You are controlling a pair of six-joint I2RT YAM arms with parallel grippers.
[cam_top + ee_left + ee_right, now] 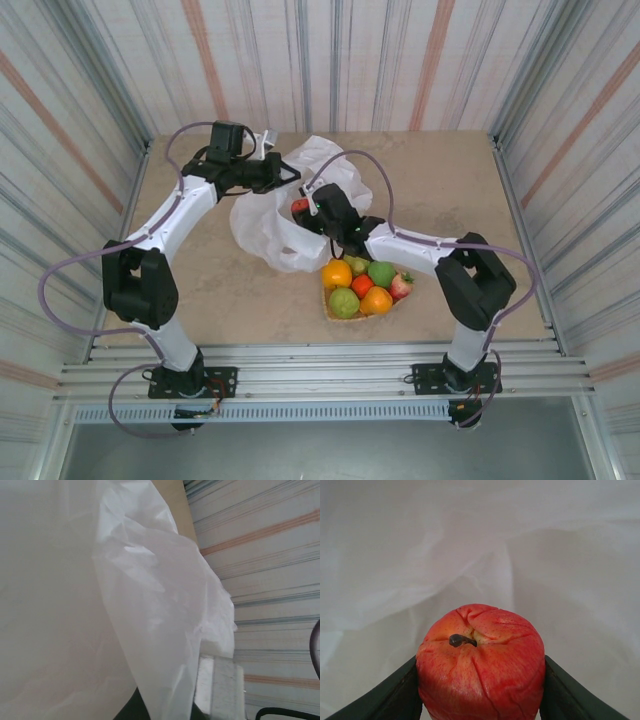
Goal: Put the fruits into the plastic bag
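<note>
Your right gripper is clamped on the red apple, and the plastic bag lies dead ahead of it, white film just past the fruit. Your left gripper is at the bag's far edge, can't tell if it's pinching. The other fruits sit in the tray, back toward the arm's base.

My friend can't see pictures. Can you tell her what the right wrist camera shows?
A red apple, stem end facing the camera, sits gripped in the right gripper, with a dark finger on each side. Behind it is the crinkled white bag.
</note>
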